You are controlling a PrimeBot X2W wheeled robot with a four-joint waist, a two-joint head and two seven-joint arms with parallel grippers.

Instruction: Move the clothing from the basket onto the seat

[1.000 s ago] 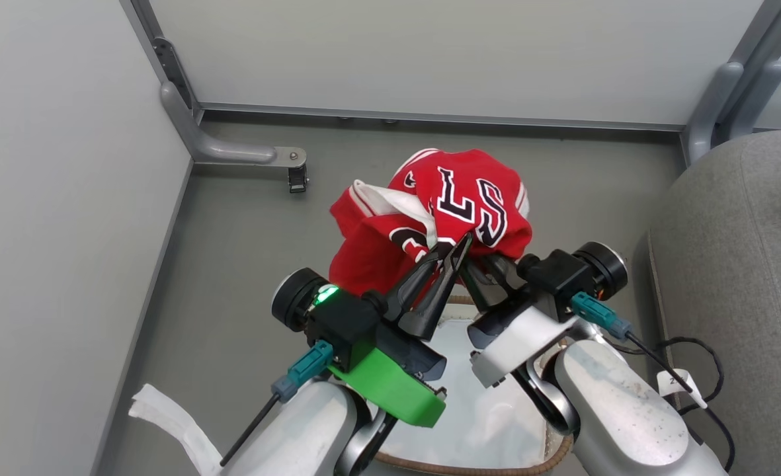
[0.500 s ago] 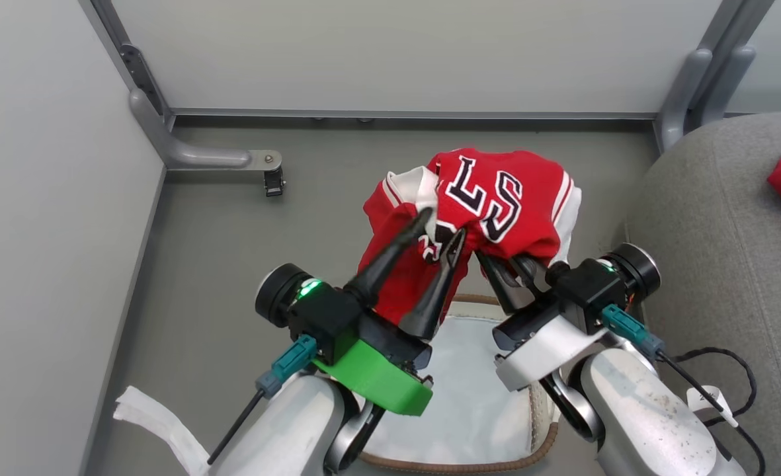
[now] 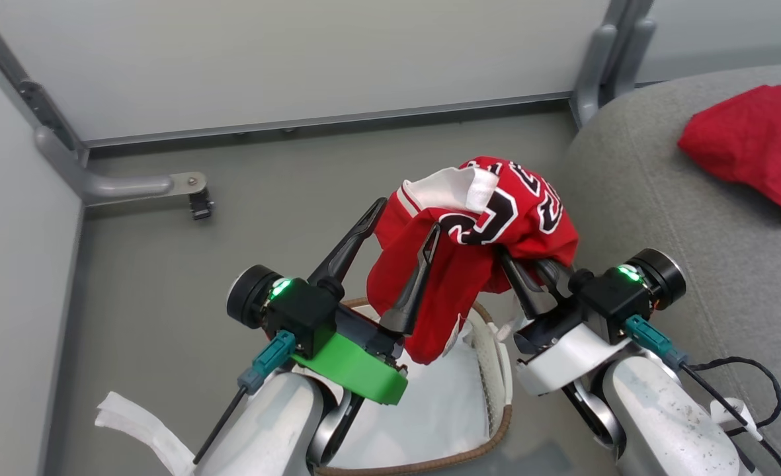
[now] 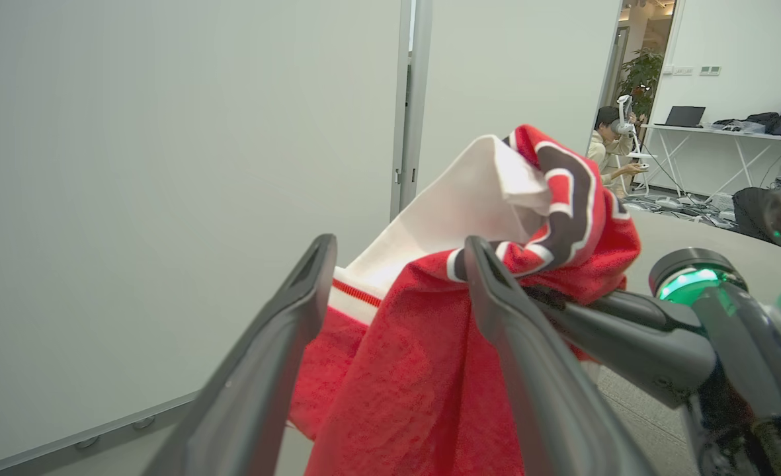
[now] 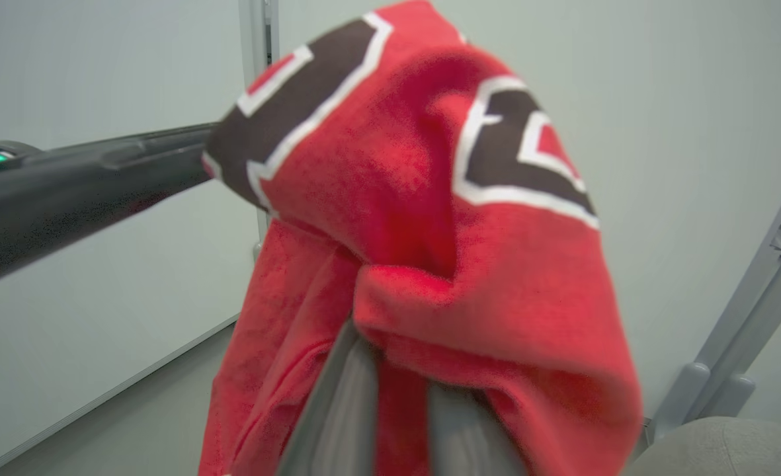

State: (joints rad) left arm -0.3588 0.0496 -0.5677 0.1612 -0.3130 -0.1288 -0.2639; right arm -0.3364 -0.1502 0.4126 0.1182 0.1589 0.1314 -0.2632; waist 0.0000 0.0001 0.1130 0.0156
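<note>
The left gripper (image 3: 408,217) has been spreading its fingers: a second ago they were pinched together on the jersey (image 3: 489,218), and now they are standing wide apart, released. The head camera has also been swinging, so the seat (image 3: 661,218) is taking up much more of the right side of the frame.

In the head view the jersey is hanging in the air at the centre, above the basket (image 3: 469,449) at the lower centre. It is draping over the tips of the right gripper (image 3: 526,271), whose two fingers are running close together up into the cloth from the lower right, clenched on it. The left gripper's outer finger is pointing clear of the fabric to its left, while the inner finger is lying across the front of the red cloth; whether it is touching cannot be told.

In the left wrist view the jersey (image 4: 430,370) is showing between the parted fingers of the left gripper (image 4: 400,244), white collar uppermost. In the right wrist view the jersey (image 5: 430,231) is bunching over the right gripper (image 5: 397,370), hiding its fingertips.

The plain red garment (image 3: 754,142) is lying on the seat at the upper right. A white sheet (image 3: 443,396) is lining the basket.
</note>
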